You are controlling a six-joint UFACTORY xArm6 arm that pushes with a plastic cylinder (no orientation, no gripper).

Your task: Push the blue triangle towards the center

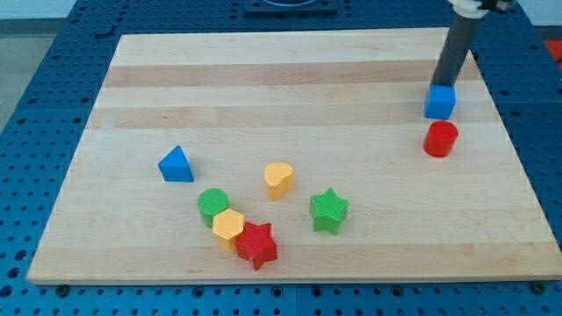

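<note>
Blue triangle (176, 166) at bench (263, 79) left; green cylinder (212, 206), yellow hexagon (228, 226), red star (257, 245) clustered below it. Blue cube (440, 102) just above red cylinder (440, 139), far right.

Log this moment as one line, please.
my tip: view's upper right, just behind blue cube | blue triangle: view's left, untouched | push: not begun

There is only one view. It looks down at a slant on the whole pale wooden table (290, 88) from its near edge.
</note>
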